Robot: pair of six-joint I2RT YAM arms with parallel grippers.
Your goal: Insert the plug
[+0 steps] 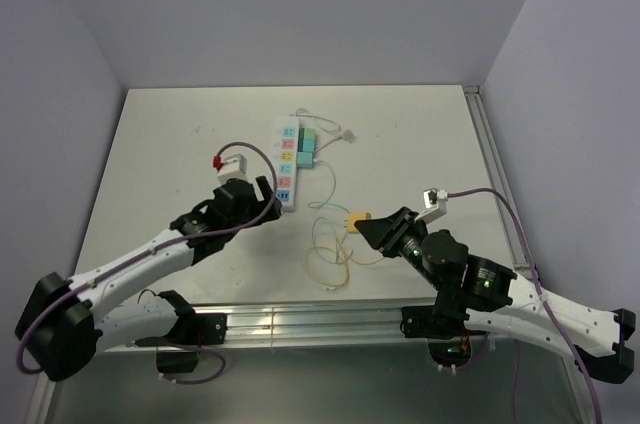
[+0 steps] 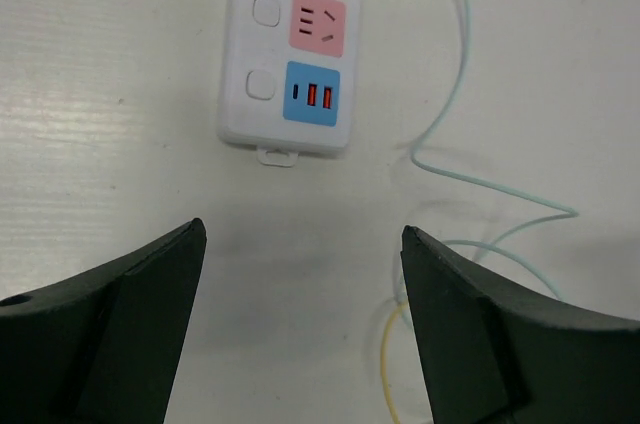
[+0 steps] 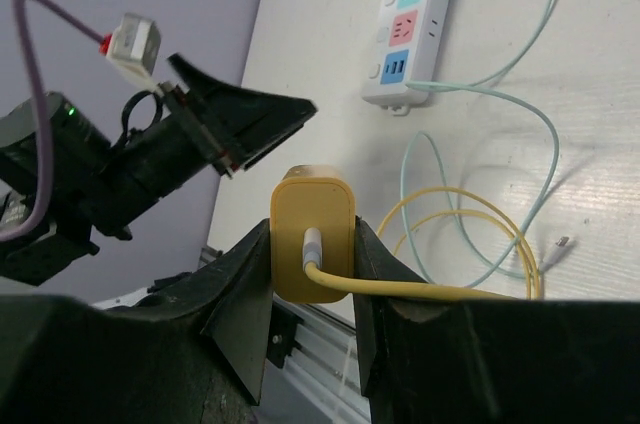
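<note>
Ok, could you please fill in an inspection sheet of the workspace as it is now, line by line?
Surface: white table, no spill seen.
Job's things: yellow plug held away from the strip, not inserted; white power strip with coloured sockets lies flat.
Clutter: nothing seen.
Grippers: left gripper open and empty, just short of the strip's near end; right gripper shut on the yellow plug.
Cables: yellow cable loops from the plug onto the table; teal cable trails from the teal plugs at the strip's side.
Surroundings: plain walls; metal rail at the near edge.
</note>
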